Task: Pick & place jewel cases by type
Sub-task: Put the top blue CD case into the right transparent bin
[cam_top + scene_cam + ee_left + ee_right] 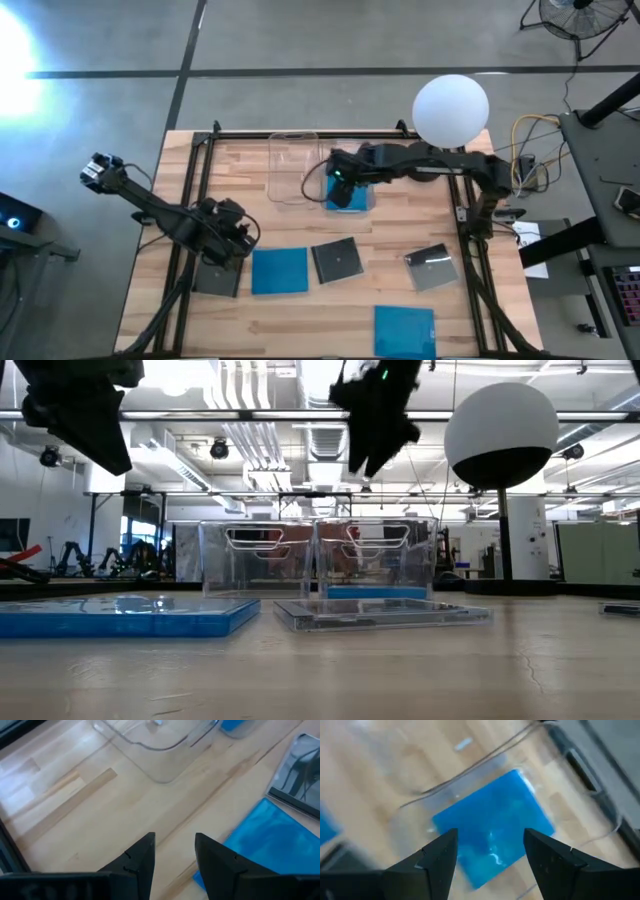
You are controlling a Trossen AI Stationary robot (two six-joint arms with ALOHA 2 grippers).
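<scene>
Two clear bins stand side by side at the table's far middle. The left bin [293,165] holds nothing. A blue jewel case [495,825] lies flat on the floor of the right bin [375,560]. My right gripper [490,850] hangs open above that bin, pointing down, clear of the case. On the table lie two blue cases [279,271] [404,330] and three dark ones [337,260] [432,268] [218,275]. My left gripper [175,850] is open and holds nothing, above bare wood near the left blue case [265,845].
A white globe lamp [451,108] stands at the far right, beyond the right arm. Black frame rails [190,200] run along the table's left and right sides. Bare wood lies between the bins and the row of cases.
</scene>
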